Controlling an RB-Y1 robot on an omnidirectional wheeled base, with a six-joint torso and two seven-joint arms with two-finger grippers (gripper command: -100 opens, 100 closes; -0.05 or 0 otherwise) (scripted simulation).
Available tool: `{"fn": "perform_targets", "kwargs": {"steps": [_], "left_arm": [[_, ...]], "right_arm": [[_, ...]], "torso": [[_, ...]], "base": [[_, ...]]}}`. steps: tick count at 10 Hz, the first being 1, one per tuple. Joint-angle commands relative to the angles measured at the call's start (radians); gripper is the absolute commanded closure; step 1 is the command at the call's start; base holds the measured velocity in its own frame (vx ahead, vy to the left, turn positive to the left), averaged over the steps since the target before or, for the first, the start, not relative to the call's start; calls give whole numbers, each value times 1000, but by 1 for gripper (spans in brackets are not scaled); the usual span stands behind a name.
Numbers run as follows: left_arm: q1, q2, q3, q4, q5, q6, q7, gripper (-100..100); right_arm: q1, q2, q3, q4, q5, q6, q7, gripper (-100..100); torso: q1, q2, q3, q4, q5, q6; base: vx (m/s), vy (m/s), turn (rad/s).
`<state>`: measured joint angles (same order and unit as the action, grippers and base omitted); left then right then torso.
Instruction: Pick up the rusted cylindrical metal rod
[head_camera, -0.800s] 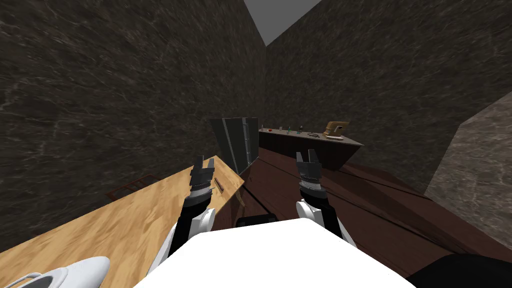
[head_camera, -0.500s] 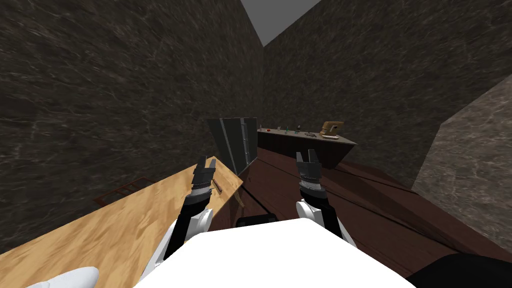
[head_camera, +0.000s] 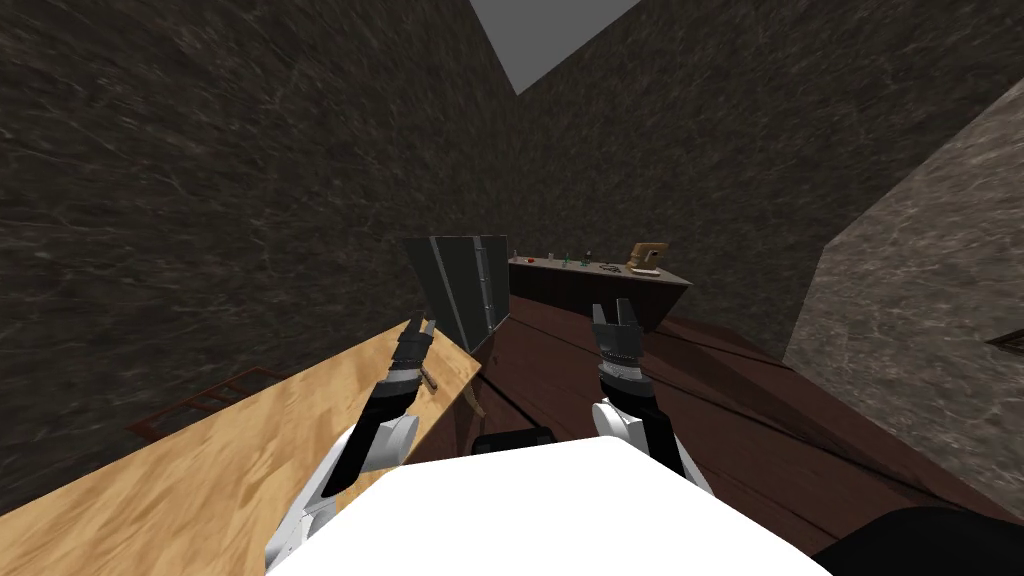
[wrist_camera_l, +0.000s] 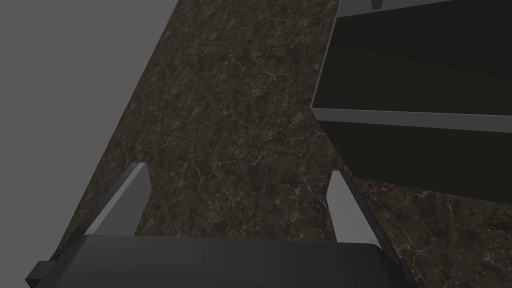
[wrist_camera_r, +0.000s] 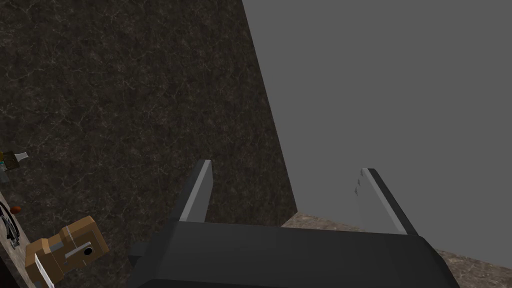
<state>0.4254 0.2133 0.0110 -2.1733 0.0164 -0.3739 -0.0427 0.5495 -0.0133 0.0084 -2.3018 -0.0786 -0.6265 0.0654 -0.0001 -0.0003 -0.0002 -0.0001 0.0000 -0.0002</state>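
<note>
L gripper, fingers apart, hangs over table end w/ rod lying flat just behind its tips, beside the wrist, prob. lining up to drop on it; R gripper also apart, parked aside.

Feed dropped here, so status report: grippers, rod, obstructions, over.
Left gripper open, above wooden table's far end, aimed at wall. Right gripper open, over floor. Rod lies on table beside left wrist, ungrasped. Dark cabinet close beyond table end.
</note>
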Motion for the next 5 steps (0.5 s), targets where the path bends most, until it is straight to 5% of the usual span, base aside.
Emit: {"fn": "perform_targets", "kwargs": {"steps": [1, 5], "left_arm": [[-14, 47, 6, 24, 24, 35, -14, -100], [-51, 145, 20, 88, 92, 137, -59, -100]], "right_arm": [[0, 0, 0, 0, 0, 0, 0, 0], [0, 0, 0, 0, 0, 0, 0, 0]], "torso": [[0, 0, 0, 0, 0, 0], [0, 0, 0, 0, 0, 0]], "base": [[0, -7, -93], [2, -6, -121]]}}
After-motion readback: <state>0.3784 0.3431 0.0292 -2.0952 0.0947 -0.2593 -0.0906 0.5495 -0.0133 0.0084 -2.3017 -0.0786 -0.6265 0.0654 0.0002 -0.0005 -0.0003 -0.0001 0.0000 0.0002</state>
